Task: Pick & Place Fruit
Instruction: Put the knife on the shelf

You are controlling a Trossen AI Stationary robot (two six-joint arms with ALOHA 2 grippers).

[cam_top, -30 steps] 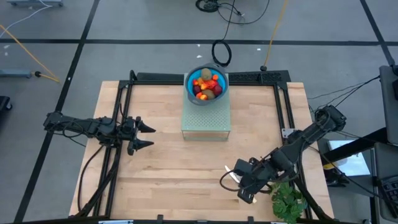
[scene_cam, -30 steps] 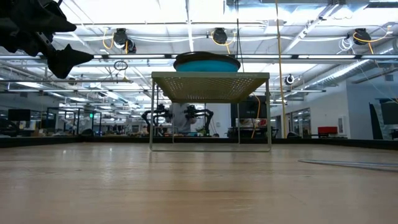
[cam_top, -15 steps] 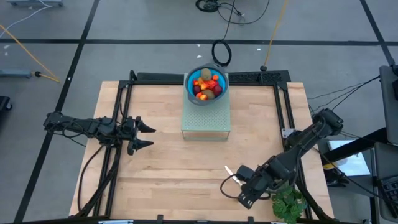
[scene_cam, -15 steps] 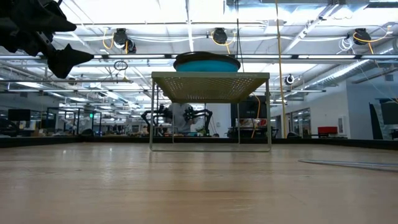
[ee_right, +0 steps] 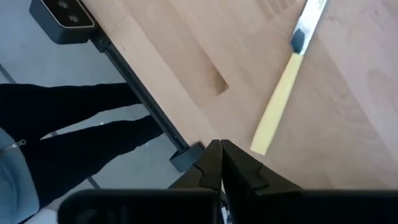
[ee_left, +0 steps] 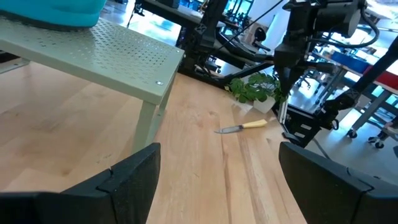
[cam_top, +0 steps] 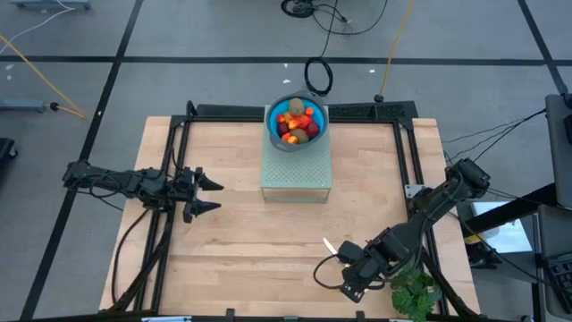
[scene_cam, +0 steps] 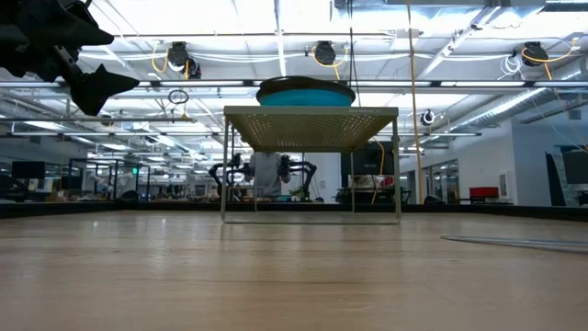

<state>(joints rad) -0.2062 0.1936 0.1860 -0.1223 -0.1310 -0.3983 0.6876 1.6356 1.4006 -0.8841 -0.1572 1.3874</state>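
Note:
The fruit (cam_top: pixel 297 122) lies heaped in a blue bowl (cam_top: pixel 274 114) on a pale green perforated stand (cam_top: pixel 297 174) at the table's far middle. The bowl (scene_cam: pixel 305 92) and the stand (scene_cam: pixel 310 124) also show in the low view. My left gripper (cam_top: pixel 213 195) hovers open at the table's left, pointing toward the stand (ee_left: pixel 112 53). My right gripper (ee_right: pixel 221 155) is shut and points steeply down near the table's near edge, its tips just beside the free end of the cream handle (ee_right: pixel 273 112) of a knife (cam_top: pixel 331 246) that lies flat.
A green leafy bunch (cam_top: pixel 416 293) lies at the near right corner, close behind my right arm (cam_top: pixel 420 219). A small camera block (ee_right: pixel 62 18) sits at the near table edge. A person's dark trouser legs (ee_right: pixel 74 118) show beyond that edge. Black frame rails (cam_top: pixel 179 161) run along the table's sides.
My right gripper has sunk and shifted toward the table's near edge, rolling its wrist as it went; it stays shut. The knife, bowl and fruit have not moved.

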